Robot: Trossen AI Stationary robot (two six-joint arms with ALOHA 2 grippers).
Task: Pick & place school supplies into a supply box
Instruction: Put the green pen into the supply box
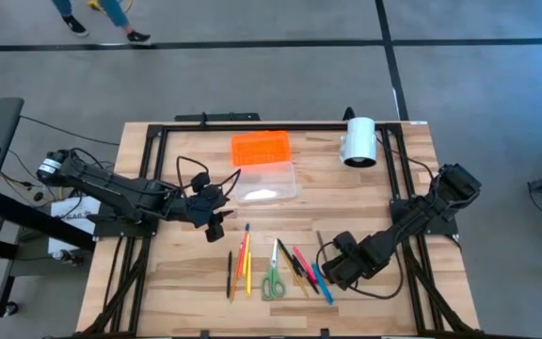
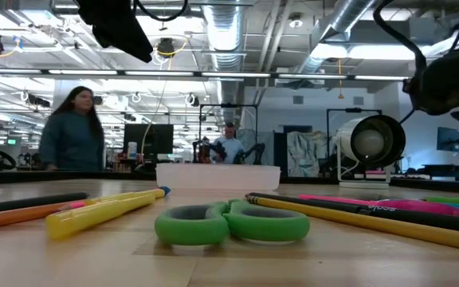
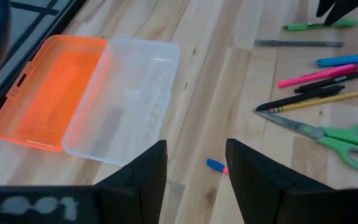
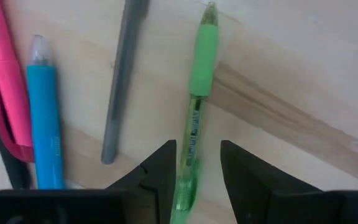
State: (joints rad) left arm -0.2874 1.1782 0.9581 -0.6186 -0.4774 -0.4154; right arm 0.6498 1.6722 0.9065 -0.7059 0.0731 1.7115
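The supply box lies open at the table's far middle, with its orange lid (image 1: 260,149) flat beside the clear tray (image 1: 266,182). Pens, pencils (image 1: 244,259) and green-handled scissors (image 1: 273,279) lie in a row near the front edge. My right gripper (image 4: 197,168) points down, open, at the row's right end. One finger stands on each side of a green pen (image 4: 194,118) lying on the wood, and I see no touch. My left gripper (image 3: 196,168) hangs open above the table, near side of the box.
A white cylinder (image 1: 358,141) lies at the far right of the table. A grey pen (image 4: 120,81), a blue pen (image 4: 43,118) and a pink pen (image 4: 5,68) lie close beside the green one. A person (image 2: 72,127) stands in the room behind.
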